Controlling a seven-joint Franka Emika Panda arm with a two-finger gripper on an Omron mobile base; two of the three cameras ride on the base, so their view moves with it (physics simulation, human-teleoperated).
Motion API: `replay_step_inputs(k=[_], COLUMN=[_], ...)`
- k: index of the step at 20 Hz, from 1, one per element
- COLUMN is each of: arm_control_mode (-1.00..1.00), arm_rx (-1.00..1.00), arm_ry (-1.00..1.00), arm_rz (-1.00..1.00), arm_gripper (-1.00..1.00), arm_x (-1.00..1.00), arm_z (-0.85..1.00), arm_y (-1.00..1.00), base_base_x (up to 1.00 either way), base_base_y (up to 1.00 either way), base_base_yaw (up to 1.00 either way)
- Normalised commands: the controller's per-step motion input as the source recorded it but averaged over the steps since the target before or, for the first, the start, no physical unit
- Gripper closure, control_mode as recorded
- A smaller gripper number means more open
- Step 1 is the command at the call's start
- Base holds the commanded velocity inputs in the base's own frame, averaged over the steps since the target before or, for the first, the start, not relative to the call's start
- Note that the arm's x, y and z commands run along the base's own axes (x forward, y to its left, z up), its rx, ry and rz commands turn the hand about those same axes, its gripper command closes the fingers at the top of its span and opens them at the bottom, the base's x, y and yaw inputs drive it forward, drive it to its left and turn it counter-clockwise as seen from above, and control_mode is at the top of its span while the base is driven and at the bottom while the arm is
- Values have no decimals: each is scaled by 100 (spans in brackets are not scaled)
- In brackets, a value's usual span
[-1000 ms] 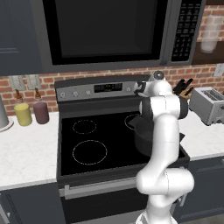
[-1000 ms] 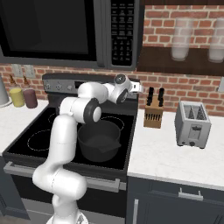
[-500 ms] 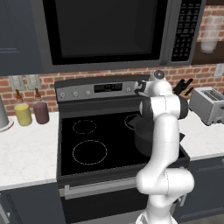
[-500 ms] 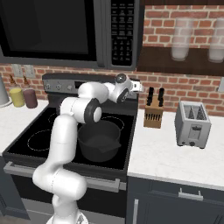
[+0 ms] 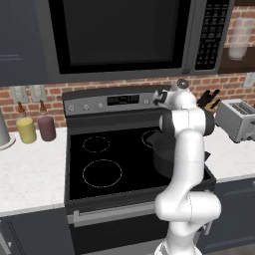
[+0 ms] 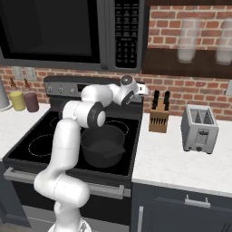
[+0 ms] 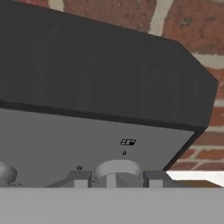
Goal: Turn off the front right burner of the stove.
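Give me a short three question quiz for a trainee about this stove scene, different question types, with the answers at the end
1. True or false: the gripper is shut on a knob on the back panel of the stove.
2. Multiple choice: what sits on the front right of the cooktop? A) a kettle B) a dark pot C) a frying pan
3. Fill in the blank: on the counter right of the stove, between it and the toaster, stands a ____.

Key: 1 true; 2 B; 3 knife block
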Motion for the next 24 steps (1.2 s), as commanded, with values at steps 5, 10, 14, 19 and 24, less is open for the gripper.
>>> replay_step_inputs(k=[5,10,14,19,24], arm_control_mode=[-100,-100,-100,-100,-100], arm_rx=[19,25,26,28,27], arm_ry=[0,-3,-5,-8,-11], arm_rz=[-7,-10,-13,-16,-17], arm_gripper=[100,100,100,100,100], arm_x=[0,0,0,0,0], arm_z=[0,0,0,0,0], arm_y=[-5,-4,-11,-17,-17], base_base_x=[0,0,0,0,0], base_base_y=[0,0,0,0,0], base_base_yaw=[0,0,0,0,0])
